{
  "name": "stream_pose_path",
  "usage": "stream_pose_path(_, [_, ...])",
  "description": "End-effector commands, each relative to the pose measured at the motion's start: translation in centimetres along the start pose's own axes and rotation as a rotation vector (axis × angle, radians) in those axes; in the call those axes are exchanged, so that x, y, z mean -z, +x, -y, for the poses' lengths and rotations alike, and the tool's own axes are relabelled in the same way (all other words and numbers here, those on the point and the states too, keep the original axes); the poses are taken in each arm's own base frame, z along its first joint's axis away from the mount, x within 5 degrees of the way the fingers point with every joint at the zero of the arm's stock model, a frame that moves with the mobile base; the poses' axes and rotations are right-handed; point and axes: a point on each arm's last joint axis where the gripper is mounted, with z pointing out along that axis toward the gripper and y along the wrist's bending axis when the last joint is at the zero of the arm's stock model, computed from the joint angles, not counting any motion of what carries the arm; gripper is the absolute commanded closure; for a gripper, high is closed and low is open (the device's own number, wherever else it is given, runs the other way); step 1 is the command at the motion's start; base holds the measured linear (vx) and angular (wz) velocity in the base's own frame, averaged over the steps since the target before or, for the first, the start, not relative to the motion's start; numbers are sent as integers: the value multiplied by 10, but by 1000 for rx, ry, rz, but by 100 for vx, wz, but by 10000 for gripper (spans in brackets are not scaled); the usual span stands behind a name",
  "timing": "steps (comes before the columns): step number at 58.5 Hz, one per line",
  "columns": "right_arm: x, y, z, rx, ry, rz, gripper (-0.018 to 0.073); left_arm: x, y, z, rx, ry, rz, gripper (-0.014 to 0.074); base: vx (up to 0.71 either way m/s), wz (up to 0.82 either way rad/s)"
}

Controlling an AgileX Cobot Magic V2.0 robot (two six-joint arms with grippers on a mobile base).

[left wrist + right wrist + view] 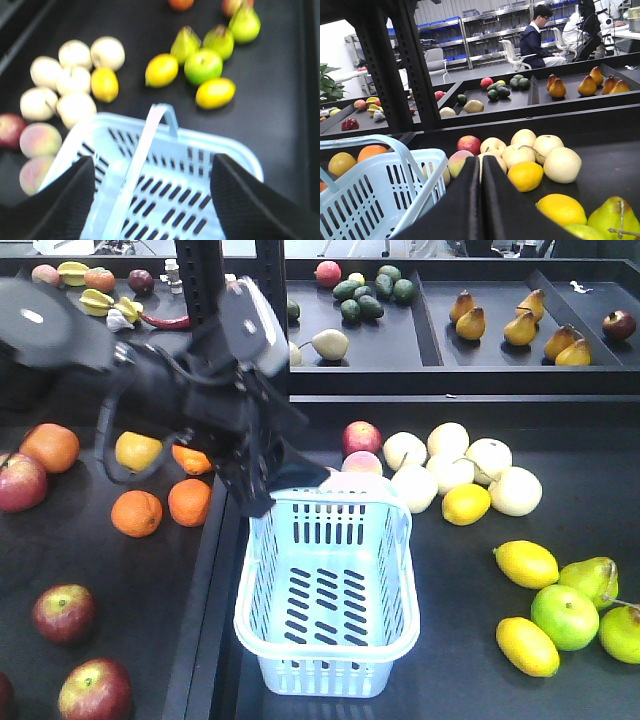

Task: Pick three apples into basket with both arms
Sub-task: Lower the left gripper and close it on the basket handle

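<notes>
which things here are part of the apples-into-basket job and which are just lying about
Job:
basket
far-left red apple
middle red apple
front red apple
left gripper, open above the basket
right gripper, shut

Lying about:
oranges
lemons
pale round fruits
green apple
brown pears on the back shelf

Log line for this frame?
left end effector: open, over pale blue plastic basket | right end effector: shut | basket: empty | dark red round apples: on table

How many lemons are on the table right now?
4: one lemon against the white fruits, one by the pear, one beside the green apple, one by the oranges. Others may be hidden.
</notes>
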Motion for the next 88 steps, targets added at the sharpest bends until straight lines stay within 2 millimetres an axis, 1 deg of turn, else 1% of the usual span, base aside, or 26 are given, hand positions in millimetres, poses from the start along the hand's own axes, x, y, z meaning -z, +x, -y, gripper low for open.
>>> stream_pose_path(1, [1,-4,0,7,-1,74,564,2,-11,-5,-24,-53,36,113,0,0])
stream_pose_path(9, [1,-4,0,7,-1,74,564,-15,0,-13,-3,-54,7,113,0,0])
stream_pose_path(19, [1,-4,0,7,-1,74,564,-25,5,-23,6,-110,3,113,0,0])
stream_pose_path(41, [1,-4,0,7,-1,74,564,-26,5,-27,-23,-152,8,113,0,0])
stream_pose_path(46, [1,-4,0,7,-1,74,564,-30,8,-28,-18,-145,1,113,0,0])
stream_pose_path(52, [1,-4,0,7,-1,74,564,-38,14,-30,-5,-126,-16,113,0,0])
stream_pose_path(64, [1,-4,0,7,-1,74,564,-61,32,-35,26,-93,-62,113,0,0])
stream_pose_path(76, [1,-4,0,7,-1,74,564,-74,42,-38,46,-85,-83,113,0,0])
stream_pose_path(83, [1,-4,0,7,-1,74,564,-75,43,-39,46,-85,-85,137,0,0])
stream_pose_path(88, [1,-4,0,7,-1,74,564,-75,43,-38,47,-82,-86,199,0,0])
